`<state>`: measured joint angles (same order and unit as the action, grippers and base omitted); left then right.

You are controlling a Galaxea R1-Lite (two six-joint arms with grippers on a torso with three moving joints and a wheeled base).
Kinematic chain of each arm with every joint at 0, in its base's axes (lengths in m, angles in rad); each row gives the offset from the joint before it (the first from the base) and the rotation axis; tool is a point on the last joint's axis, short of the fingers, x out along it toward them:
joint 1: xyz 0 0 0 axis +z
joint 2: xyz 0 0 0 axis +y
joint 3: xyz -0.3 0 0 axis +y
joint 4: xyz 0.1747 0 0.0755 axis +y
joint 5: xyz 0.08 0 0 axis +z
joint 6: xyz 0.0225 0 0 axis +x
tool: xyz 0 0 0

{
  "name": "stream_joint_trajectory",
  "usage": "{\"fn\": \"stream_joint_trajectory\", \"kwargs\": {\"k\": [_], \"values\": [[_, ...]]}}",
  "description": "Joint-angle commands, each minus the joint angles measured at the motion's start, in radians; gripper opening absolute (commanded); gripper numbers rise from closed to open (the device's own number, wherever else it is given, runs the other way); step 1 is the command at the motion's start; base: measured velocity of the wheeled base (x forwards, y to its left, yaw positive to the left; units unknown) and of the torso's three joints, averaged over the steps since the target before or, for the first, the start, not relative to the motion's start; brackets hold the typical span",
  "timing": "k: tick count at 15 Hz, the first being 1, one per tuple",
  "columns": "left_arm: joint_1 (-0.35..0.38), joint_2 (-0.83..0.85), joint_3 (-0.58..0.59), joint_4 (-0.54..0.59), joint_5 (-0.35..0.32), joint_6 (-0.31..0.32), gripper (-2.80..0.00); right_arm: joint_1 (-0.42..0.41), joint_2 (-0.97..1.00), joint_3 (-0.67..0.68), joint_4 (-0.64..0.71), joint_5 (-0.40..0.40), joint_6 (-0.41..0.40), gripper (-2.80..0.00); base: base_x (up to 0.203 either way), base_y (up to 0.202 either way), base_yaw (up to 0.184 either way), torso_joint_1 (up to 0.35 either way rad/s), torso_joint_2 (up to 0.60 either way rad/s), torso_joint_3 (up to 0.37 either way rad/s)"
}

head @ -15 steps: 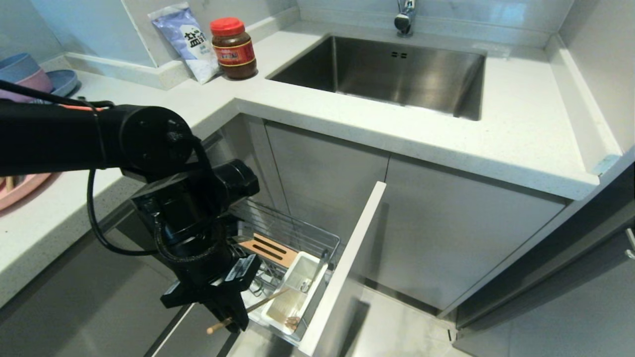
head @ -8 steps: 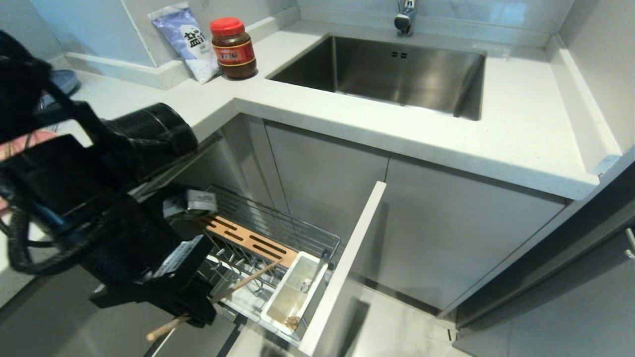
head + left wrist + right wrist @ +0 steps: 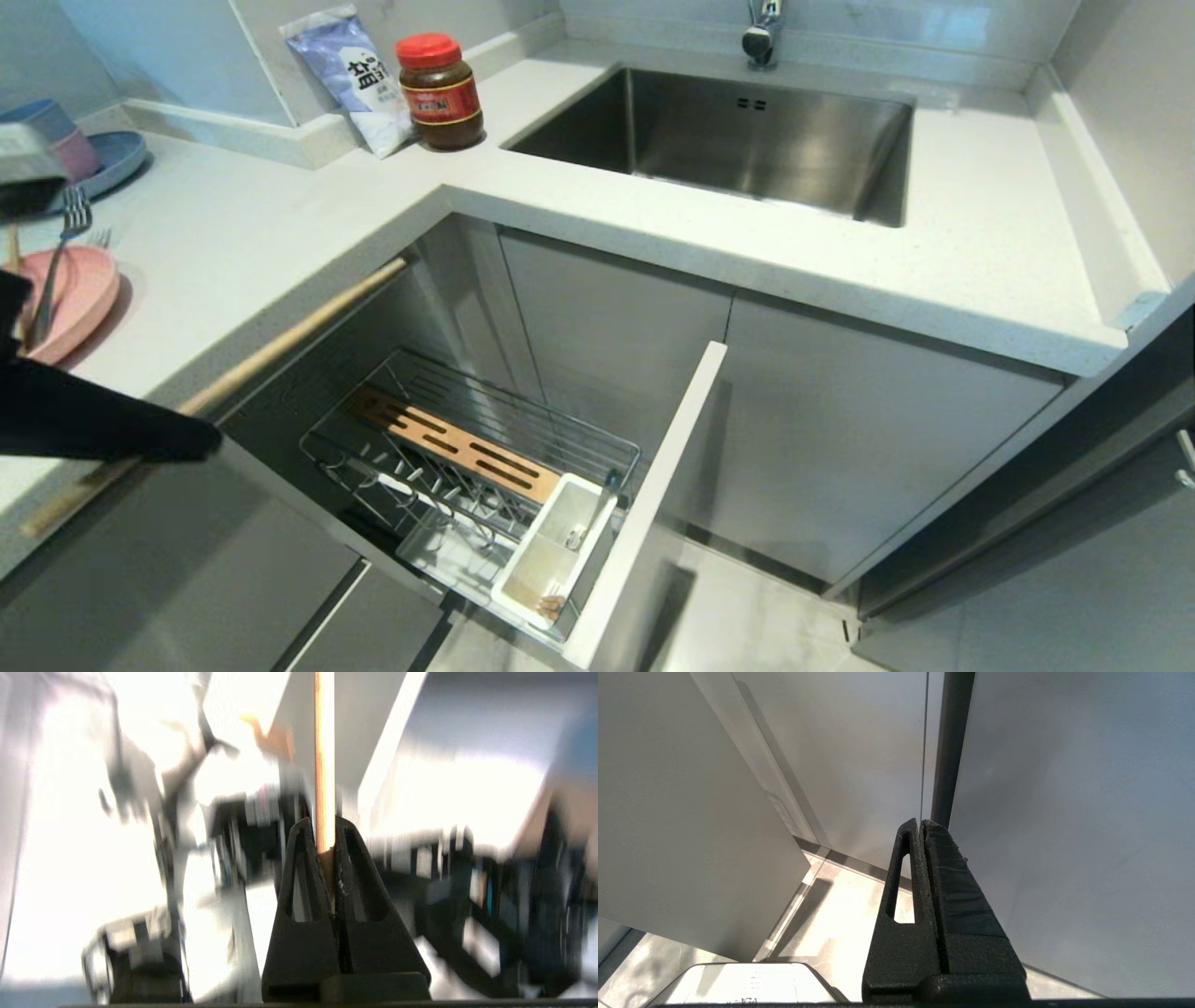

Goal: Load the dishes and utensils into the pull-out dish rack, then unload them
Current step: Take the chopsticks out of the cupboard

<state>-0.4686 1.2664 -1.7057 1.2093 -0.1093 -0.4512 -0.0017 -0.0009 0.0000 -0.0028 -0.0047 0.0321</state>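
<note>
- Chopsticks (image 3: 280, 331) are out of the white utensil caddy (image 3: 551, 551) now — a second ago their tips sat down in the caddy, and you have since pulled them up and away toward the counter (image 3: 261, 215).
- Your left gripper (image 3: 325, 833) is clenched on the chopsticks near one end, the wood running straight out between the fingertips in the wrist view; whether it holds one stick or both, you cannot tell from here.
- In the head view only a dark slab of the left arm shows at the left edge, with the wood passing behind it.
- Read that as the unload half under way: the pull-out dish rack (image 3: 439, 411) looks bare of dishes, with only a small item or two left in the caddy, too small to name.
- Long axis: the chopsticks lie on a diagonal across the counter's front edge, one end low by the arm at the left, the other pointing up and right toward the cabinet corner below the sink (image 3: 738, 131).
- Landing zone looks likely: the pink plate (image 3: 79, 294) sits on the counter at far left with the fork (image 3: 56, 261) resting across it, so you probably set the chopsticks near there.
- Your right gripper (image 3: 922, 823) hangs pinched closed and empty beside the cabinet fronts, parked.
</note>
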Motion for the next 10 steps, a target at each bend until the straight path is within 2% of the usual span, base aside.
{"fn": "stream_joint_trajectory", "kwargs": {"k": [1,3,7,10], "values": [[0.086,-0.085,-0.003,-0.069,0.061,-0.002,-2.8,0.0,-0.002,0.002,0.0,0.0,0.0,-2.8,0.0,0.0,0.0,0.0,0.0,0.0],[0.156,-0.102,-0.001,-0.115,0.122,0.008,-2.8,0.0,-0.002,0.002,0.0,0.0,0.0,-2.8,0.0,0.0,0.0,0.0,0.0,0.0],[0.36,-0.09,0.002,-0.216,0.208,0.028,-2.8,0.0,-0.002,0.001,0.0,0.0,0.0,-2.8,0.0,0.0,0.0,0.0,0.0,0.0],[0.503,-0.035,0.003,-0.282,0.296,0.057,-2.8,0.0,-0.002,0.001,0.0,0.0,0.0,-2.8,0.0,0.0,0.0,0.0,0.0,0.0]]}}
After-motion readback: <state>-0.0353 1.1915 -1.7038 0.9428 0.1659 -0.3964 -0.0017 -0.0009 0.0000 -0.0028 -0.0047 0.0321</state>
